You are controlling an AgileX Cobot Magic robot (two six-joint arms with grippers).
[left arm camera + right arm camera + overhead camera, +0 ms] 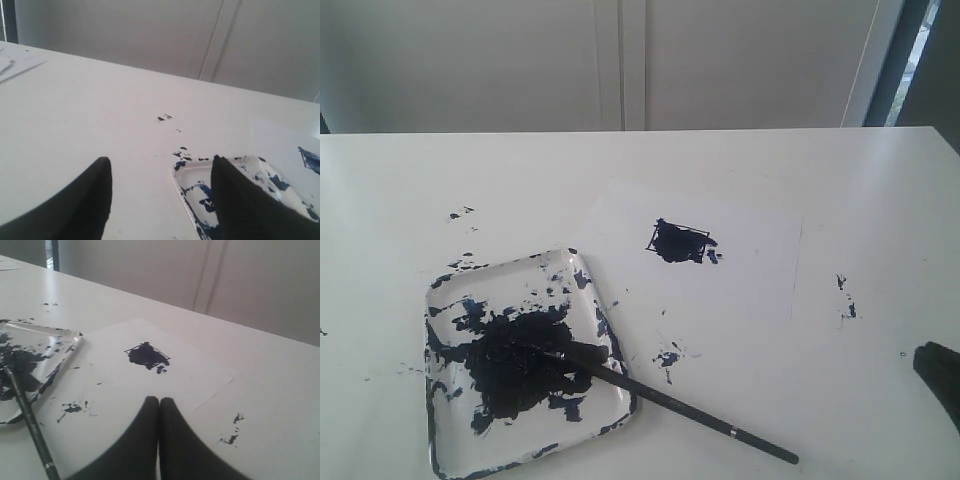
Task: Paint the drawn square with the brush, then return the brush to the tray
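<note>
- While the brush [670, 402] lies with its dark tip in the tray [611, 418], neither gripper has hold of it.
- Its bristle end rests in the big blue-black blotch in the middle of the tray. The black handle crosses the rim near one corner and runs out onto the white table [410, 180], the far end resting on the bare tabletop. A small pale band shows on the handle outside the tray.
- The tray sits flat on the table, just beside the corner of the white paper [750, 275], with dark splatters round its rim.
- The drawn square [680, 241] lies on the paper, tilted like a diamond. Its inside is smeared dark, and some paint spills past the outline on one side.
- Small paint flecks mark the table between the tray and the paper, beyond the paper's right edge in the exterior view, and behind the tray.
- The right gripper [159, 400] has its two black fingers pressed together with nothing between them. It hangs above the table near the paper's edge, facing the drawn square, with the brush and tray off to one side.
- The left gripper [160, 160] has its fingers spread wide apart and empty, low over the bare table, with a corner of the tray just beyond one fingertip.
</note>
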